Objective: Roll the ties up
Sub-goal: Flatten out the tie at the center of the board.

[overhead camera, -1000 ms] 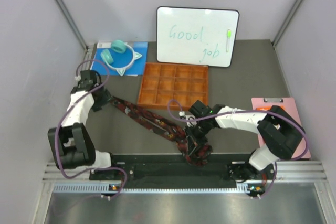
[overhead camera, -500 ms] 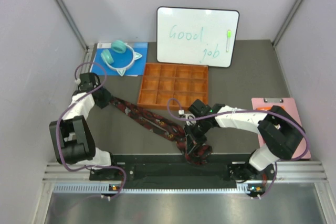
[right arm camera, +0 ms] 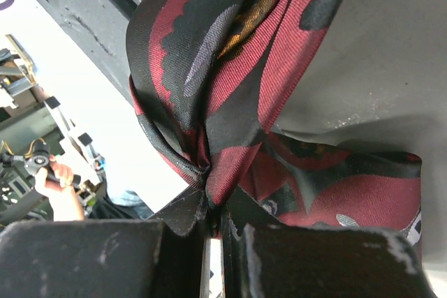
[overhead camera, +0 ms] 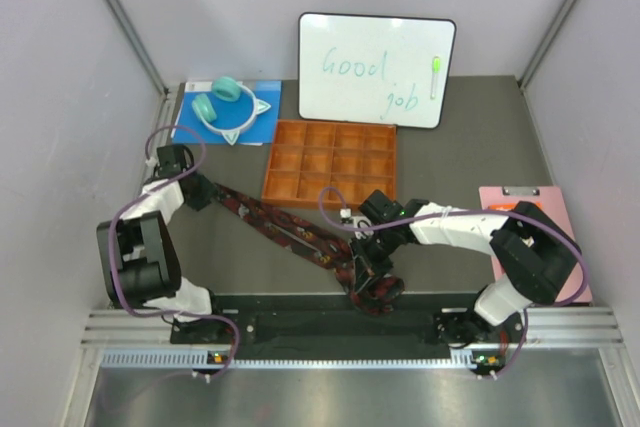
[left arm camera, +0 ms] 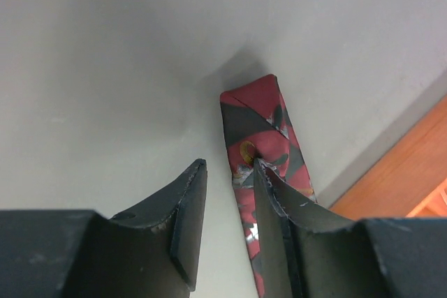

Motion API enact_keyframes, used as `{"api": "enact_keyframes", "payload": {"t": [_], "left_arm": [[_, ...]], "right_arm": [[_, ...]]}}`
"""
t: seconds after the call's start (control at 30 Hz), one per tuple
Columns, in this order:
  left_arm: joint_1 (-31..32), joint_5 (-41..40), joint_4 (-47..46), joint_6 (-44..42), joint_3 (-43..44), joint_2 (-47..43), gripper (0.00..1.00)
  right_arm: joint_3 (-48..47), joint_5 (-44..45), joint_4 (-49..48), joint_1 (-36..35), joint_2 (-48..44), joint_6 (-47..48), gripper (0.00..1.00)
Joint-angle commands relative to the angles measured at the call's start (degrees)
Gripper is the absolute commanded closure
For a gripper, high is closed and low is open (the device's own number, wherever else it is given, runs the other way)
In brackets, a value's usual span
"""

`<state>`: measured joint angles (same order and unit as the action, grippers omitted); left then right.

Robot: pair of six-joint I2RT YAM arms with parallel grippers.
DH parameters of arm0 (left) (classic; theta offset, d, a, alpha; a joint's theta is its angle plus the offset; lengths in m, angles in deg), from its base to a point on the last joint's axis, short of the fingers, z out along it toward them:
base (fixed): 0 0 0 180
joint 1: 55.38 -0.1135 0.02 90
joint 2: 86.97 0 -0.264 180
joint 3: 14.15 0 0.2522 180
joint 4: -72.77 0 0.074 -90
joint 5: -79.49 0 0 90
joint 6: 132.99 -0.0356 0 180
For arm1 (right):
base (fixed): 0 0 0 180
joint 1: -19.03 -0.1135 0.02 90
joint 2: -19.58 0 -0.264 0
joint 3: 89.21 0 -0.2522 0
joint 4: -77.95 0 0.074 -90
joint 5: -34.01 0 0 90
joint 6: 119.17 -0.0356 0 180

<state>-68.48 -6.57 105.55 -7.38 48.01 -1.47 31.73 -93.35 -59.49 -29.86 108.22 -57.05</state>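
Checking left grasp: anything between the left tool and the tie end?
Nothing visible. The tie end lies on bare table at the left tool, one finger overlapping it; the gap between fingers shows table and the tie's edge.

The tie (overhead camera: 285, 232) ran as a low diagonal bar across the table (overhead camera: 455, 162), from the left gripper (overhead camera: 199, 192) down to the right gripper (overhead camera: 364, 269), which pinched a bunched fold of it near the front edge. Just behind its middle stood the orange tray (overhead camera: 330, 127), leaving only a narrow strip between. Right of the tray lay open grey surface up to the pink clipboard (overhead camera: 530, 232). The whiteboard (overhead camera: 375, 69) and the headphones (overhead camera: 222, 102) on their blue pad (overhead camera: 268, 92) closed off the back.
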Motion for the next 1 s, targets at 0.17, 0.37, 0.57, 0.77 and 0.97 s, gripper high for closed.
{"api": "enact_keyframes", "payload": {"t": [0.17, 0.37, 0.57, 0.77, 0.97], "left_arm": [[0.0, 1.5, -6.7, -0.5, 2.7, 6.6, 0.59], [0.0, 1.5, -9.0, -0.3, 4.1, 11.4, 0.58], [0.2, 1.2, -9.5, -0.5, 7.1, 15.8, 0.54], [0.5, 1.3, -10.1, -0.8, 11.3, 21.0, 0.57], [2.2, 0.9, -11.5, -0.5, 13.9, 25.2, 0.68]], "right_arm": [[1.4, 0.0, -3.1, 0.2, -0.8, 0.0, 1.0], [1.2, -0.5, -3.3, 0.1, -0.6, 0.9, 1.0], [1.2, -0.5, -2.8, 0.2, 0.0, 2.1, 1.0], [2.3, -2.4, -3.2, 0.2, 0.9, 3.2, 1.0], [2.8, -3.6, -2.4, 0.2, 1.4, 4.6, 1.0]]}}
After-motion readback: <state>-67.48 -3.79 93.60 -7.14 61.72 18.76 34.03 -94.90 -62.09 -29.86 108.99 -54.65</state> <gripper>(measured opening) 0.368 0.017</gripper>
